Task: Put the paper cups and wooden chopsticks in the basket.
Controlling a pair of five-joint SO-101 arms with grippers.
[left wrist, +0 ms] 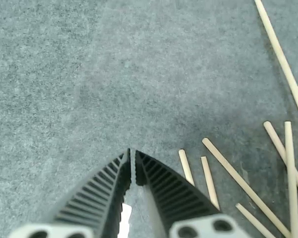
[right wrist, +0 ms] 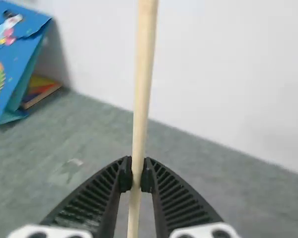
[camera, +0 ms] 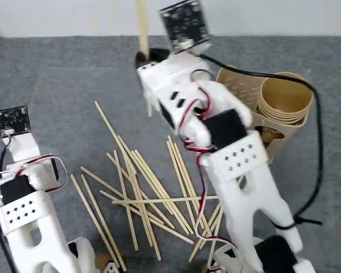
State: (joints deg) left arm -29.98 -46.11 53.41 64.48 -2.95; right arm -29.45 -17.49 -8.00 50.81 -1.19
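My right gripper (right wrist: 134, 179) is shut on one wooden chopstick (right wrist: 141, 99), held upright. From above, that chopstick (camera: 142, 28) rises past the picture's top edge, with the right gripper (camera: 143, 60) raised over the mat's far middle. Several chopsticks (camera: 148, 193) lie scattered on the grey mat. A stack of paper cups (camera: 284, 102) stands in the beige basket (camera: 241, 85) at the far right, partly hidden by the right arm. My left gripper (left wrist: 132, 161) is shut and empty, low over bare mat, with chopstick ends (left wrist: 208, 178) close by.
A grey mat (camera: 62, 96) covers the table. A black cable (camera: 318, 165) loops along the right side of the right arm. In the right wrist view a blue paper bag (right wrist: 12, 59) leans against the white wall behind the table.
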